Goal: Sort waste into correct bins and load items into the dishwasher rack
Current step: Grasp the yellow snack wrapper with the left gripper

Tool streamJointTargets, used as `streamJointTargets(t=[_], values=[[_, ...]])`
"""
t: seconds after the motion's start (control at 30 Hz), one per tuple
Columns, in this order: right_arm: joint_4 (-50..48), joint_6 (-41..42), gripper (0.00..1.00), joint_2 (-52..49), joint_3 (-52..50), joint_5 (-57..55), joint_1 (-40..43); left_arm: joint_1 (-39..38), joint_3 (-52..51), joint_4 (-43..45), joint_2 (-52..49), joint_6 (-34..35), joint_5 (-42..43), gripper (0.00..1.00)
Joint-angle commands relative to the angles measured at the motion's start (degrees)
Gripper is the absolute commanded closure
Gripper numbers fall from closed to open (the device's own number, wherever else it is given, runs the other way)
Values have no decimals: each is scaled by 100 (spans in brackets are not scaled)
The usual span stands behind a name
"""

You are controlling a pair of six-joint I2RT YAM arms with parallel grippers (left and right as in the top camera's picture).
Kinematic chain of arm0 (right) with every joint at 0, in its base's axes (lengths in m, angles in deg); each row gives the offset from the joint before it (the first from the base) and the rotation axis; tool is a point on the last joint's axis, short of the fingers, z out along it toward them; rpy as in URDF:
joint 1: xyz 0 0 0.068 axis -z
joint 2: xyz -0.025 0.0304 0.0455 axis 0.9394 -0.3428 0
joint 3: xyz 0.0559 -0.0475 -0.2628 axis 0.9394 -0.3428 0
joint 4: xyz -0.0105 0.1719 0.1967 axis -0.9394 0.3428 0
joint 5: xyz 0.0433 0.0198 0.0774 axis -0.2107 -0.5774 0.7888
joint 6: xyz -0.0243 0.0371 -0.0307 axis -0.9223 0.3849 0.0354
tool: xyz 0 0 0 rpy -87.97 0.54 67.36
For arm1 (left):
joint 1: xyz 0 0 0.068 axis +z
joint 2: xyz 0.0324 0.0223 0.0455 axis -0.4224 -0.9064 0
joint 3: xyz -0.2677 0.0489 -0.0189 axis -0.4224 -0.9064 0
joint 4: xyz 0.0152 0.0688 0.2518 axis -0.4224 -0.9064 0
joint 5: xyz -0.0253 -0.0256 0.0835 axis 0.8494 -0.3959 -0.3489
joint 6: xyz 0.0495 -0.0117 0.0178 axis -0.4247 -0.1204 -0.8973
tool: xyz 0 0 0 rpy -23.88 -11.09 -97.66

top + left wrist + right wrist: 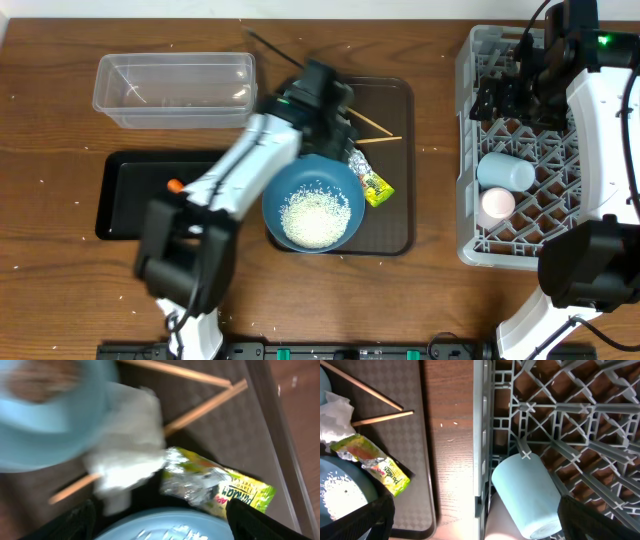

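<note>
My left gripper [332, 98] [160, 519] is open and empty, hovering over the crumpled white tissue [131, 446] and the yellow-green wrapper [220, 486] [376, 188]. The small light blue bowl [50, 415] holds a brown lump [40, 380]. Wooden chopsticks [200, 410] [377, 129] lie beside them. The large blue bowl [313, 205] holds white rice. An orange carrot [174, 185] lies in the black tray [125, 200]. The clear tub [175, 88] stands at the back left. My right gripper [520, 92] [480, 525] is open over the grey rack [520, 150], above the light blue cup [527, 490] and pinkish cup [497, 205].
The bowls, tissue, wrapper and chopsticks sit on a brown serving tray [395, 220] in the middle. Loose rice grains are scattered on the wooden table [50, 120]. A strip of bare table [452, 435] lies between the serving tray and the rack.
</note>
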Motion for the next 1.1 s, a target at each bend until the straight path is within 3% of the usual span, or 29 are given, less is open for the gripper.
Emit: streamJointTargets(t=[0.0, 0.6, 0.83, 1.07], values=[[35, 52, 4, 90, 101, -31, 31, -341, 2, 81, -177, -442, -306, 14], [31, 52, 4, 90, 101, -31, 31, -763, 0, 535, -863, -634, -424, 18], [31, 52, 4, 90, 101, -33, 31, -1141, 0, 951, -988, -710, -431, 45], [48, 44, 4, 90, 101, -33, 31, -1287, 7, 1067, -1084, -702, -520, 81]])
